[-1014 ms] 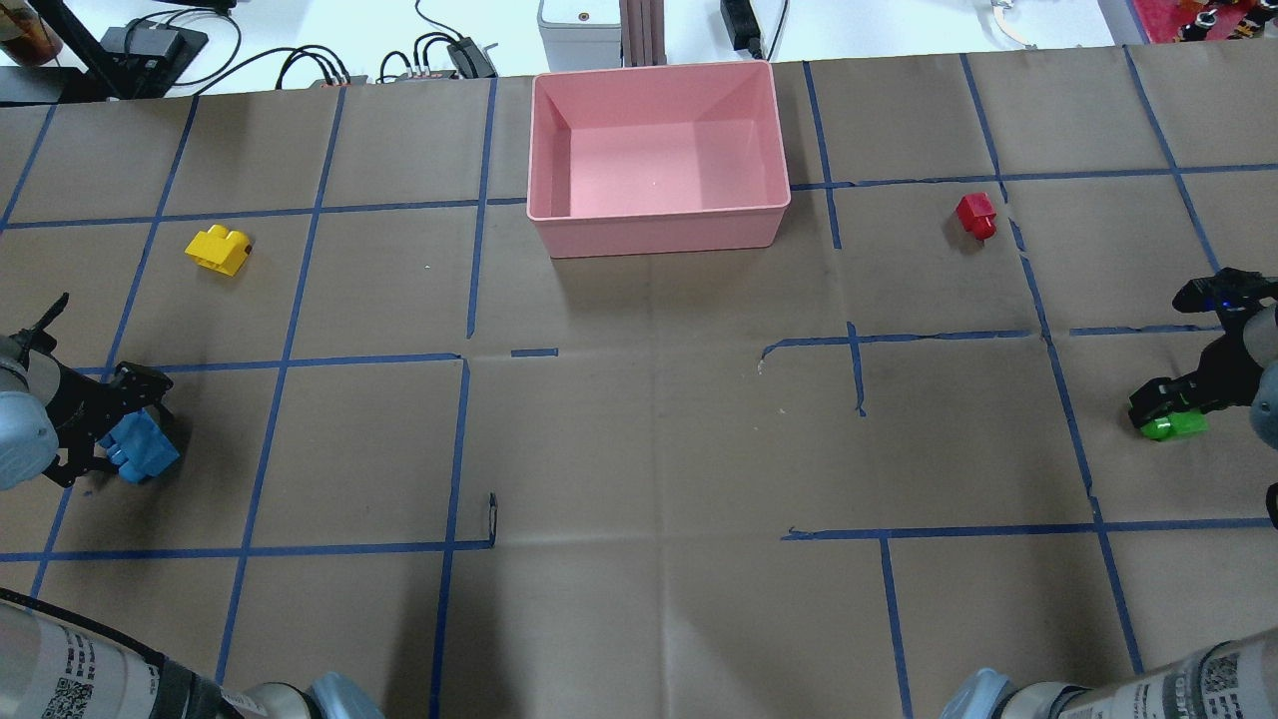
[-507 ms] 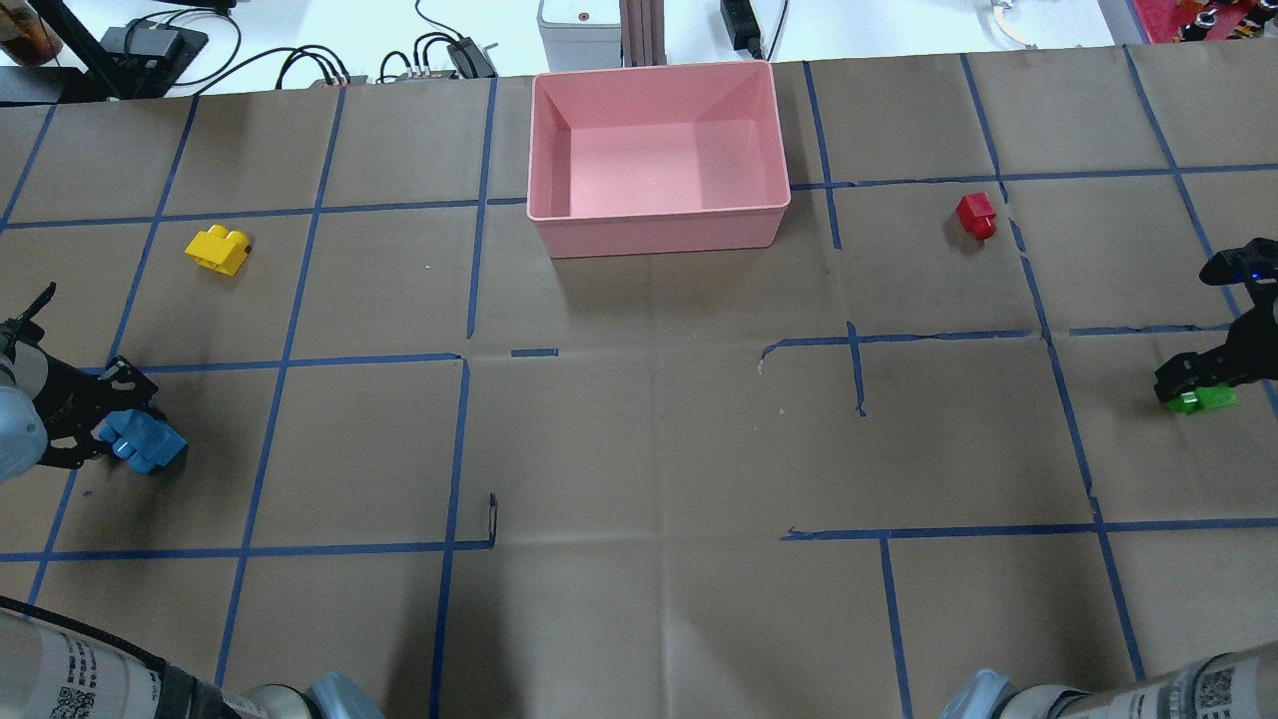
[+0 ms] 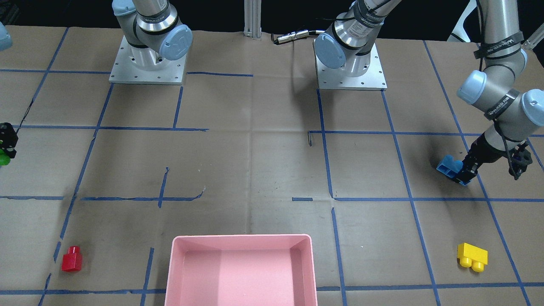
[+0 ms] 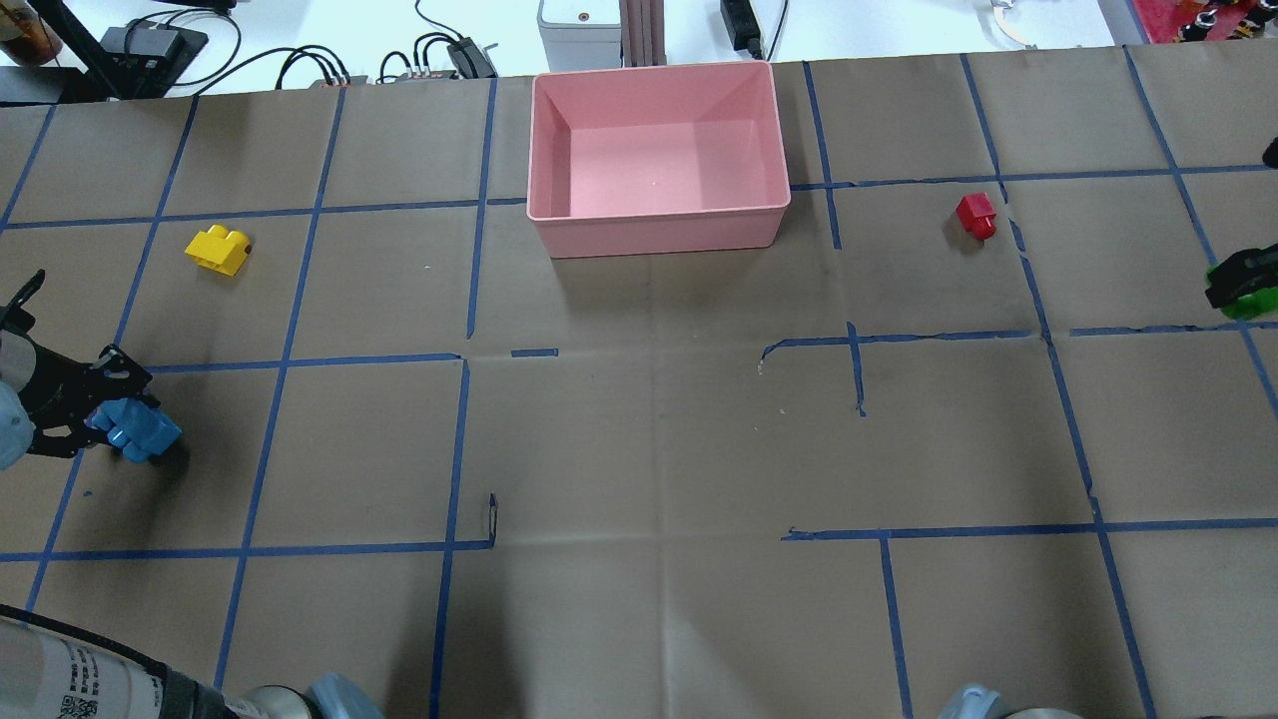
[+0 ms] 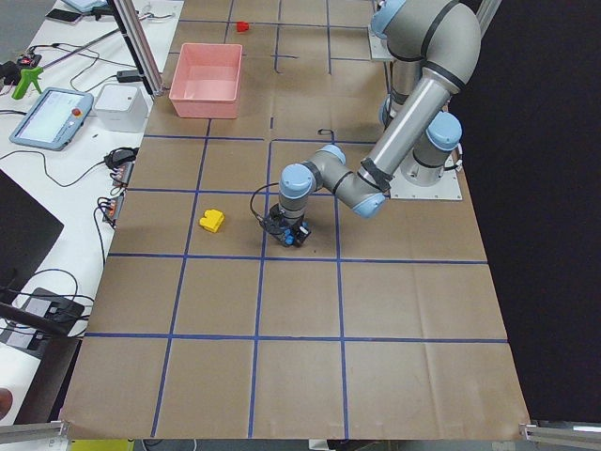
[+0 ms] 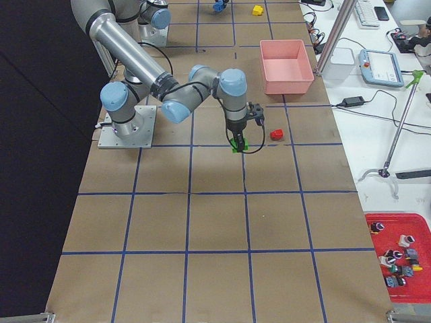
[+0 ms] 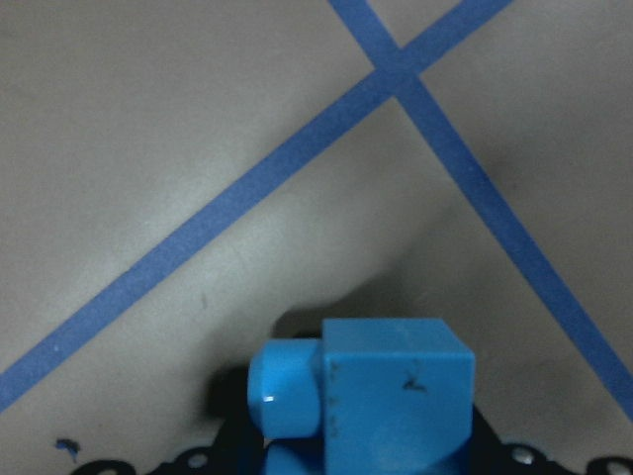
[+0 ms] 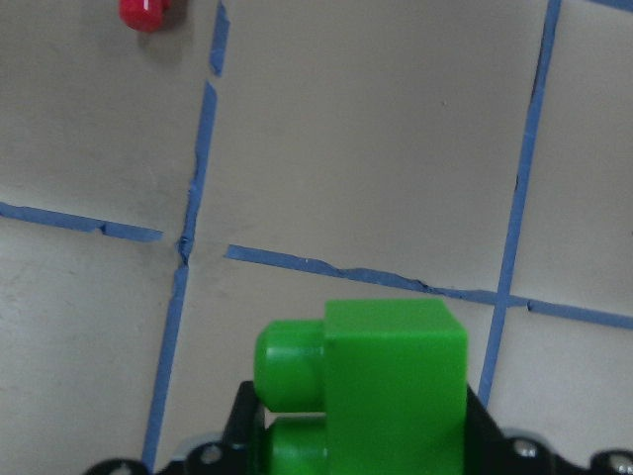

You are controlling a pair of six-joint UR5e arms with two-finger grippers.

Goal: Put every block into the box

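Blocks, four small studded plastic ones, all sit outside the shallow pink plastic box [image 4: 659, 230], which stands at the far middle of the brown-papered tabletop [image 4: 649, 449]. Look into it and you see only its bare pink floor.

Your left hand [image 4: 112, 419] is closed around the light-blue studded plastic block [image 4: 142, 431], at the tabletop's left edge and well apart from the box. The wrist view shows the block [image 7: 396, 386] clamped between the fingers, with its shadow on the paper below. The yellow two-stud block [image 4: 218, 249] lies loose on the tabletop, beyond that hand and apart from it.

Your right hand [image 4: 1233, 283] grips the bright green two-stud block [image 4: 1250, 302] at the far right edge, also well away from the box. The tiny red one-stud block [image 4: 976, 216] lies loose between that hand and the box, nearer the box's right wall.
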